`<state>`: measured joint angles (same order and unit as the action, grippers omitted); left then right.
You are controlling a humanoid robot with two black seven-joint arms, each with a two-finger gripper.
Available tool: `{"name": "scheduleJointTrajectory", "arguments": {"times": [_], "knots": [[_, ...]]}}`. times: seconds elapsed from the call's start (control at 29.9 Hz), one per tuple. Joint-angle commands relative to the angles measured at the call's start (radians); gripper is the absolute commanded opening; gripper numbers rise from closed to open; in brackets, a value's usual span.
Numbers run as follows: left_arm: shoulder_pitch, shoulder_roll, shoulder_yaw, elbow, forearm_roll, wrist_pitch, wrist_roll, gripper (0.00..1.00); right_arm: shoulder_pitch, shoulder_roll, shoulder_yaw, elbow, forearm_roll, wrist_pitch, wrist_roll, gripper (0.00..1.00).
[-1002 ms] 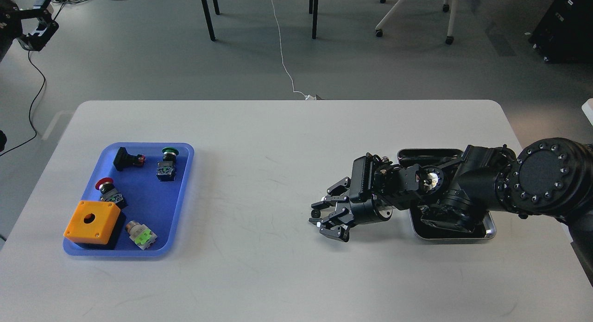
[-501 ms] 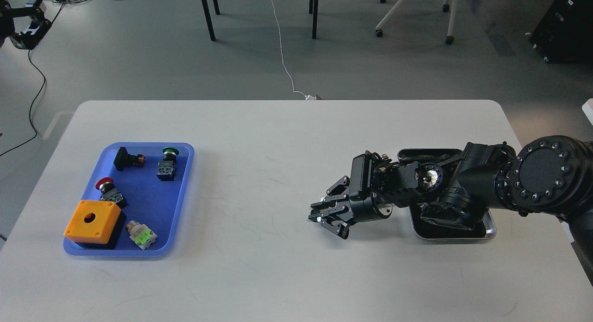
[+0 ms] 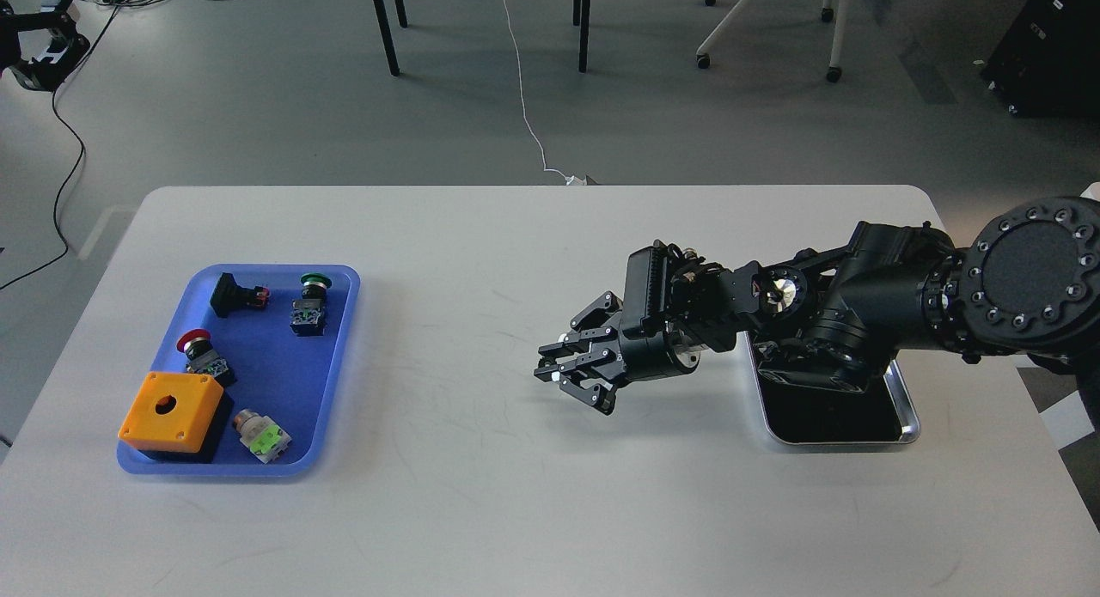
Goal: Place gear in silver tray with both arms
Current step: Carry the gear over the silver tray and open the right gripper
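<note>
My right arm reaches in from the right, over the silver tray (image 3: 904, 412), which lies on the table's right side with a dark, bare bottom. My right gripper (image 3: 569, 382) is left of the tray and raised a little above the table. Its fingers are drawn together on a small piece, apparently the gear (image 3: 560, 376), of which only a pale spot shows between the fingertips. My left gripper (image 3: 41, 57) is far off at the top left corner, above the floor. It is too small and dark to tell whether it is open or shut.
A blue plastic tray (image 3: 339, 348) at the table's left holds an orange box (image 3: 172, 411) and several push-button switches. Chair and table legs and cables are on the floor beyond the table's far edge.
My right gripper's fingers closed low over the table, then the gripper rose and shifted left, away from the silver tray. More of the tray's bottom shows now. The left arm barely moved.
</note>
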<state>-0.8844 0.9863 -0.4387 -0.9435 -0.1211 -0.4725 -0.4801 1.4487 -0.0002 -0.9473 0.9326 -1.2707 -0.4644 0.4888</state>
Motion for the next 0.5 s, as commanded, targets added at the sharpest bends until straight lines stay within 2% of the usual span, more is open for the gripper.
{"name": "scheduleJointTrajectory", "arguments": {"times": [0.0,0.47], "knots": [[-0.001,0.000,0.000,0.000,0.000,0.000,0.000,0.98,0.030,-0.047,0.028,0.012,0.001,0.004,0.000,0.18],[0.002,-0.006,0.000,0.000,0.000,-0.006,-0.002,0.98,0.010,-0.435,-0.011,0.017,-0.007,0.009,0.000,0.18]]}}
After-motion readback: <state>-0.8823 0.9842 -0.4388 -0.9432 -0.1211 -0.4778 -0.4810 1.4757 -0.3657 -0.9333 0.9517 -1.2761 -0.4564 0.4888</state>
